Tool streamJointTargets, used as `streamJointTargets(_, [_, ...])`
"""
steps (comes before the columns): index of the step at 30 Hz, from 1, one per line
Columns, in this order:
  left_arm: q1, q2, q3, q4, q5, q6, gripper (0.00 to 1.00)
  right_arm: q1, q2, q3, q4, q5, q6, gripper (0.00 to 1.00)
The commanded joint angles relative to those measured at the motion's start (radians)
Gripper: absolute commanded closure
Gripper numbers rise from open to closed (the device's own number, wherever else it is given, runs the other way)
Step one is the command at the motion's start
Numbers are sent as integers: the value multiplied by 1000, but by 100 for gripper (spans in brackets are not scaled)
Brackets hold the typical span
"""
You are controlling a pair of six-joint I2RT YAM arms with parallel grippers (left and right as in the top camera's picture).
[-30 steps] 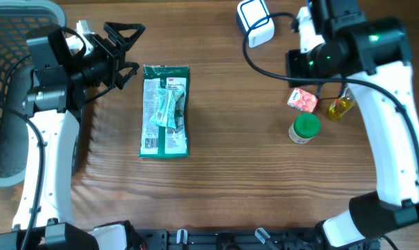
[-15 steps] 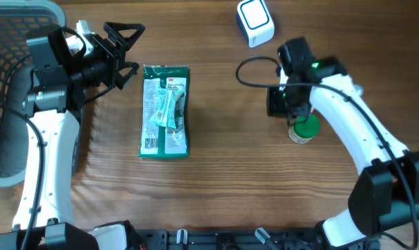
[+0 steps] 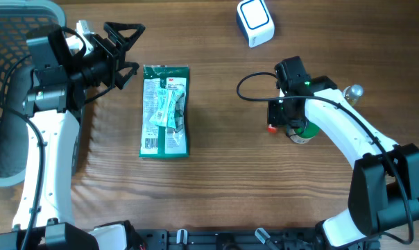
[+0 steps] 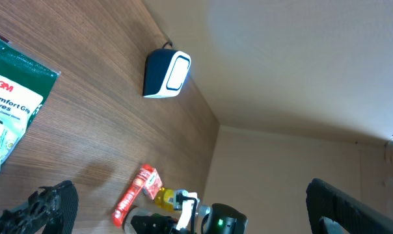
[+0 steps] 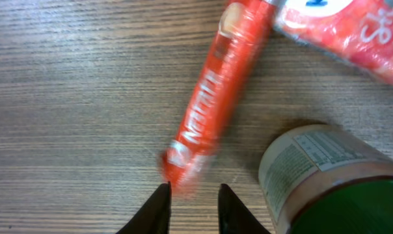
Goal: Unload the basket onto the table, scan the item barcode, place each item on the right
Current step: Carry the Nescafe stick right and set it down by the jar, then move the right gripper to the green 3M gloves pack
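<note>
- Wooden desk, brown grain, carries everything; a white and blue barcode scanner sits at its far edge.
- Right gripper: jaws stand narrowly apart with nothing between them, low over the desk.
- Left gripper: jaws wide and empty, raised at the far left, well apart from the items on the right.
- Item judged to be in hand: a red tube lying flat on the desk, just ahead of the right jaws. Its near end sits by the left fingertip. Its long axis slants away up and to the right, so it is not square to the gap.
- Neighbours: a green-lidded jar stands just right of the tube, and a red packet lies at its far end.
- Right arm is clearly the nearer. I judge the jaws have just let go of the tube and must widen and back away.
- Glove packet lies nearer the left arm, untouched.
- Views differ: overhead hides the tube under the right arm except for one red end. The wrist view shows its full length, though blurred, and no barcode is legible.
</note>
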Motion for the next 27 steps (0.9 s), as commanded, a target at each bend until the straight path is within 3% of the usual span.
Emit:
streamJointTargets(1, [3,-15,8,2,-2,16,0,3,6,-5,-3,25,-1,64])
streamJointTargets(5, [4,-15,8,2,-2,16,0,3,2,32,-20,25,-40,62])
streamJointTargets(9, [4,-15,8,2,-2,16,0,3,0,197,-146,4,-52,62])
streamJointTargets(13, [4,-15,8,3,-2,16,0,3,-4,245,-168,-155,-51,61])
streamJointTargets(16, [4,-15,8,2,-2,16,0,14,0,235,-112,-348,-51,62])
streamJointTargets(19, [4,-15,8,2,-2,16,0,63,1,220,-55,-407,-37,62])
streamJointTargets(23, [4,-15,8,3,-2,16,0,159,7,182,70,-409,105,64])
streamJointTargets(25, [4,-15,8,2,-2,16,0,233,10,158,163,-384,220,55])
streamJointTargets(27, [4,-15,8,2,-2,16,0,283,10,152,186,-324,337,69])
